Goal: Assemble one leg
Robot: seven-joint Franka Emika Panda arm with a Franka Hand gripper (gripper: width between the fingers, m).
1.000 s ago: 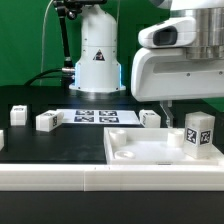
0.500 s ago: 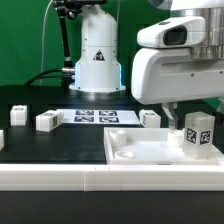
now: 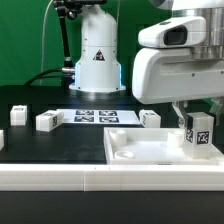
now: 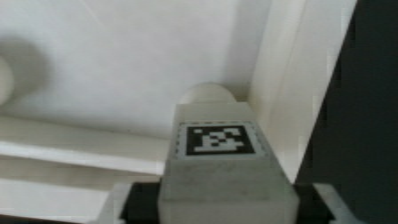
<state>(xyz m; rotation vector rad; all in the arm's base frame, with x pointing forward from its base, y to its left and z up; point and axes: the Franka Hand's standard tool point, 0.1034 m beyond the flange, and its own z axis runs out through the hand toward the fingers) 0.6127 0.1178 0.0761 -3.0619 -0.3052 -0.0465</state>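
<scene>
The leg (image 3: 199,132), upright, tight in the hand's (image 4: 217,200) clamp over the white panel's (image 3: 135,150) corner, exterior view's right.

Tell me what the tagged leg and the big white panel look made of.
The leg: probably moulded white plastic, matte, going by its uniform colour and rounded edges; its tag looks like a printed sticker. The panel: likely the same plastic, slightly glossy, with soft highlights on its raised rim.
</scene>
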